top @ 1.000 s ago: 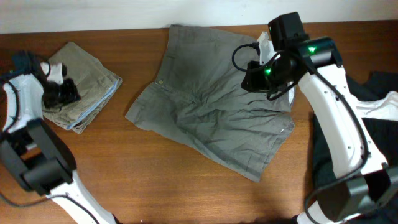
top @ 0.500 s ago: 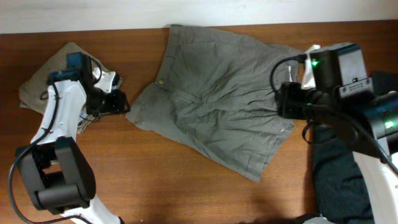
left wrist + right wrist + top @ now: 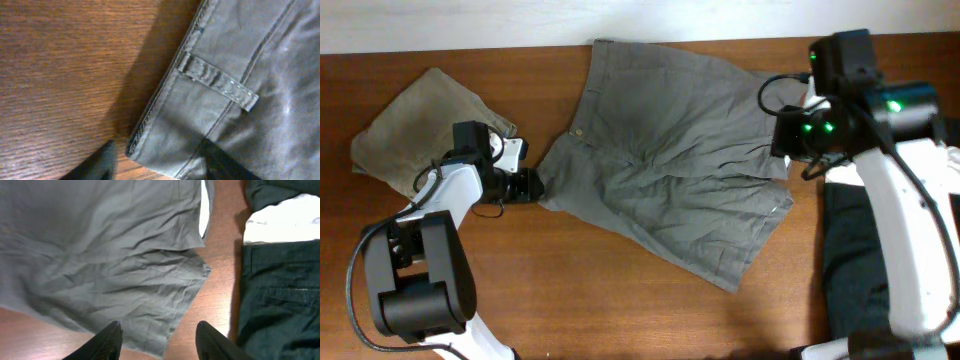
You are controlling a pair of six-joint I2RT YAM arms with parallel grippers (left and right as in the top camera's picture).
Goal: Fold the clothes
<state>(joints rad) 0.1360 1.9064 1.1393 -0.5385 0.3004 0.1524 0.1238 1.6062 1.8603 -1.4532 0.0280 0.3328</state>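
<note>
- The wooden table (image 3: pixel 570 290) carries all the clothes, with bare wood in front of them.
- The grey shorts (image 3: pixel 670 170) lie spread flat and unfolded in the middle, waistband towards the left and legs towards the right. This looks like the piece in hand, and none of its folds is made yet.
- A black garment (image 3: pixel 850 280) lies at the right edge, just beside the shorts' leg hem. It looks flat but unfolded, so I'd count it as work left.
- The khaki piece (image 3: pixel 405 140) sits at the far left as a neat folded packet, which I take as done.
- A white piece (image 3: pixel 280 222) rests against the top of the black one, loosely bunched and likely waiting.
- The right gripper (image 3: pixel 157 340) hangs with its jaws apart over the shorts' leg hem, holding nothing.
- The left gripper (image 3: pixel 160 167) is down at the waistband corner, fingers spread to either side of it and not clamped.
- A belt loop (image 3: pixel 217 82) lies just beyond that corner.
- Nothing blocks the fold itself, though the black garment crowds the right side.
</note>
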